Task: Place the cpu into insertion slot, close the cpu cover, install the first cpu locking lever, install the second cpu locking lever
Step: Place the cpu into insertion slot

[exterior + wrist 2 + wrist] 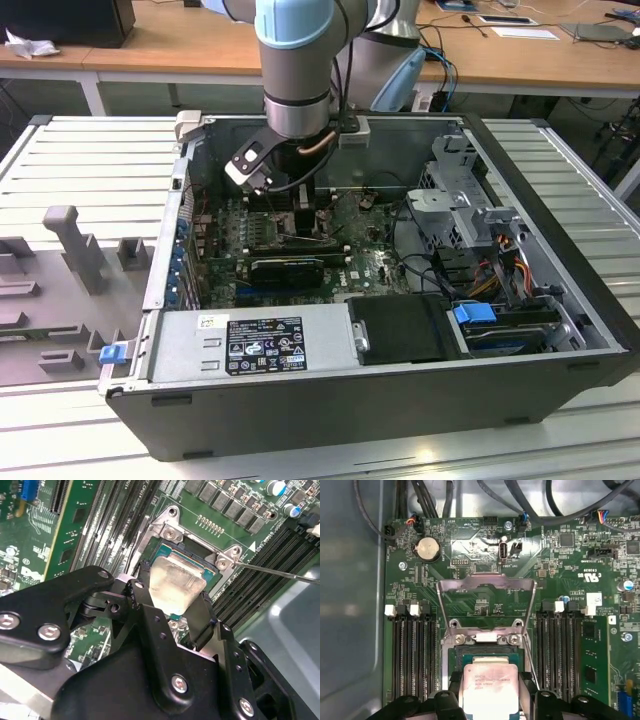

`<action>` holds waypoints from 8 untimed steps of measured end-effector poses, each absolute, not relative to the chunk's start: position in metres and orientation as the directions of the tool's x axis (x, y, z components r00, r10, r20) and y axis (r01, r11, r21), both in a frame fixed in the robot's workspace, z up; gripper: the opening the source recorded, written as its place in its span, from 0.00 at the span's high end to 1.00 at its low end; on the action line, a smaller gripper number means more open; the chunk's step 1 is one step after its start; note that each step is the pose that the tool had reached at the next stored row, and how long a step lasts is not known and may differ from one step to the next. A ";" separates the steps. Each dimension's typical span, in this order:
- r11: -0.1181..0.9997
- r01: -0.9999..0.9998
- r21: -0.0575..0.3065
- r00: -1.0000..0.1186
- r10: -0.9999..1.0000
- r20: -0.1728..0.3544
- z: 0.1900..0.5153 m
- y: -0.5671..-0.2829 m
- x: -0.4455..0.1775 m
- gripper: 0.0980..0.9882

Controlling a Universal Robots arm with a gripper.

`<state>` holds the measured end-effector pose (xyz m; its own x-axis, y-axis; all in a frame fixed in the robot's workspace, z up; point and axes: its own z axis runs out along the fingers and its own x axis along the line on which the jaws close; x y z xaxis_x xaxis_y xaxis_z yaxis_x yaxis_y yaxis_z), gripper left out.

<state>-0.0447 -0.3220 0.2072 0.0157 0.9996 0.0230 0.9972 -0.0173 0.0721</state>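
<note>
In both wrist views my gripper (175, 587) (489, 679) is shut on the cpu (172, 575) (489, 692), a flat pale metal square held by two opposite edges between black fingers (202, 617). The chip hangs over the insertion slot (205, 572) (485, 652), a dark square socket with a silvery rim, and partly overlaps it; whether it touches the socket I cannot tell. The cpu cover (485, 582) is swung open beyond the socket. A thin wire locking lever (280, 573) stands free beside the socket. In the exterior view the gripper (298, 215) reaches down into the open computer case.
Long black memory slots (412, 655) (560, 650) flank the socket on both sides. Black cables (470, 495) run along the board's edge near a coin battery (427, 548). The grey case wall (350, 605), the power supply (250, 340) and a drive cage (470, 215) hem in the board.
</note>
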 end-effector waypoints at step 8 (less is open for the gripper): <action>-0.020 0.998 0.066 0.019 1.000 0.023 0.202 -0.321 -0.041 0.52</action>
<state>-0.0407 -0.3212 0.2016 0.0185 0.9996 0.0228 0.9976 -0.0200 0.0656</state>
